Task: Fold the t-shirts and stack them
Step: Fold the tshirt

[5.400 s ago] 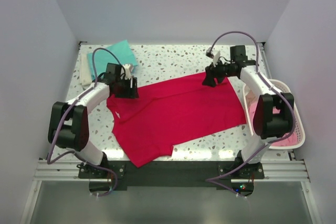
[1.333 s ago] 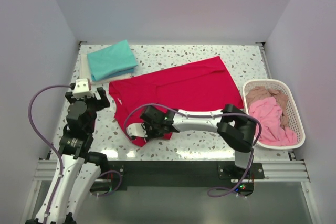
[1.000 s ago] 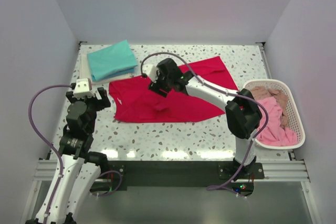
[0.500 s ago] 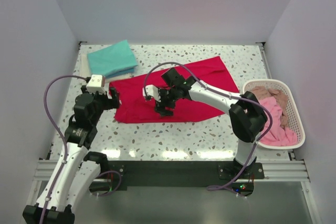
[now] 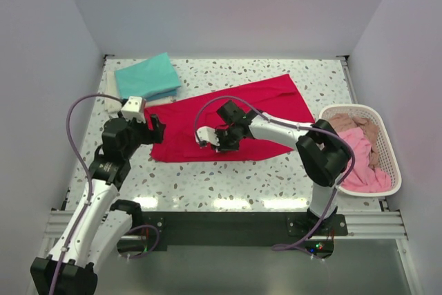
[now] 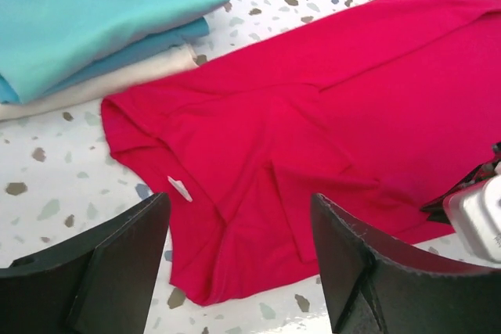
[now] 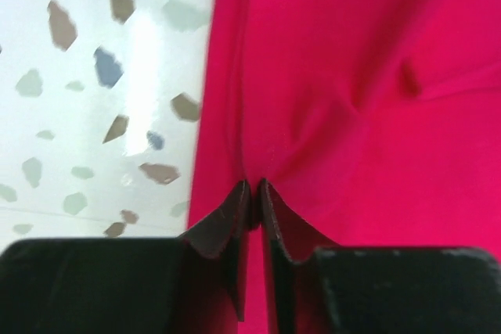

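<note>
Folded stack: a teal folded cotton t-shirt (image 5: 146, 77) lies on a cream folded t-shirt (image 6: 102, 84) at the far left of the speckled white table (image 5: 242, 174).
Left jaws: apart and empty, hovering over the collar end of the work item.
Work item: the crimson-red cotton t-shirt (image 5: 242, 119) lies as a long band across the middle of the table. Its left end is just beside the stack, and its small white neck label (image 6: 179, 188) shows there.
Right jaws: together, clamped on the near edge of the crimson-red cotton t-shirt at about mid-length, low on the table.
Basket: a white oval mesh laundry basket (image 5: 394, 170) at the right edge holds unfolded pink t-shirts (image 5: 356, 160).
Step in hand: judged to be a fold of the near edge.
Procedure: lift only enough to clear the table. Carry the edge straight across and lay it parallel to the far edge.
Support: bring the left jaws down on the collar end so the cloth cannot drag.
Caution: a thin pinch may slip, so move slowly.
</note>
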`<state>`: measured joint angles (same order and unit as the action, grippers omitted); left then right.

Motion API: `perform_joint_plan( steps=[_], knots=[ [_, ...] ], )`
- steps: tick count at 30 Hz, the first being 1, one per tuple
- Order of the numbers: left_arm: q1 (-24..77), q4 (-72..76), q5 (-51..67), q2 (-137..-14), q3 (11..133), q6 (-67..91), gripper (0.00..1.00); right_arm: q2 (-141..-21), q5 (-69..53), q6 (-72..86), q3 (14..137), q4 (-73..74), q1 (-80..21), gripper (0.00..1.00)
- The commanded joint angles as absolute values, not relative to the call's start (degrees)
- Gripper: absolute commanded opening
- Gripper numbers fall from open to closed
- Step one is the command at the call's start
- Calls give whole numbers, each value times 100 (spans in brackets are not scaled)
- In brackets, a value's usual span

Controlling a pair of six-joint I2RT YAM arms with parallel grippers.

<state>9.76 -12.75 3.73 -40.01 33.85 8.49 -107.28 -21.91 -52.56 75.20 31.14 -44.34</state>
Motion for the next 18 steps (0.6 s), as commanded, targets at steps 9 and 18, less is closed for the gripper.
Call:
perform_joint_plan(
  steps=[9,18],
  knots=[
    [949,-792,2293,-5378,3042,3707,56,-9782,-2153,-4773,6354,2198,-4395,2],
    [1037,-809,2680,-5687,2848,3586,56,-10134,-2039,-3878,6766,1934,-4280,6]
  ],
)
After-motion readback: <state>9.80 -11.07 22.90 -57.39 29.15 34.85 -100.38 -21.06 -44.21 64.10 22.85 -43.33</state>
